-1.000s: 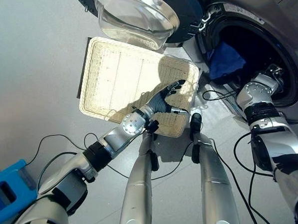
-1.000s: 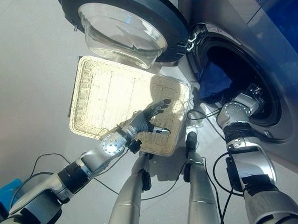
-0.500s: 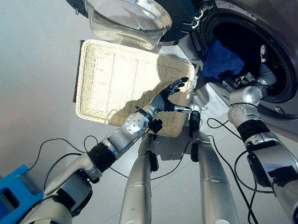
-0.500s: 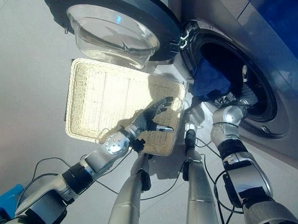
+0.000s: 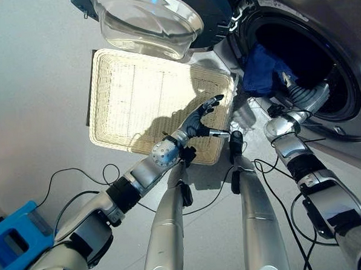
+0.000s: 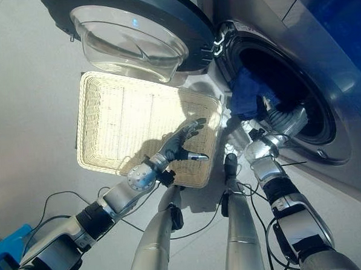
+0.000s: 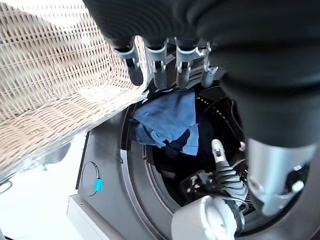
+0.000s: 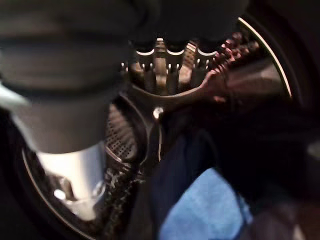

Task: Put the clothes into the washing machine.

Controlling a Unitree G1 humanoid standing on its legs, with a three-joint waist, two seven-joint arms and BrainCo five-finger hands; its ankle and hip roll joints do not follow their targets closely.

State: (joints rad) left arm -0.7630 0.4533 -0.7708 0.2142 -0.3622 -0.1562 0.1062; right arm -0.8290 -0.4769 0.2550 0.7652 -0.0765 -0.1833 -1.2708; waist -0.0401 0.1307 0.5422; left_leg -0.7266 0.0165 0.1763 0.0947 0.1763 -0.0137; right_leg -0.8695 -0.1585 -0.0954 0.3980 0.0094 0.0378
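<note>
Blue clothes (image 5: 263, 70) sit bunched at the front lip of the washing machine's drum (image 5: 312, 55), at about 2 o'clock in the head views. Right hand (image 5: 307, 95) reaches into the drum mouth just beside them, fingers straight and holding nothing. Left hand (image 5: 199, 121) hovers spread over the wicker basket (image 5: 136, 95) at centre, fingers relaxed. Washer door (image 5: 153, 18) hangs open at 12 o'clock.
</note>
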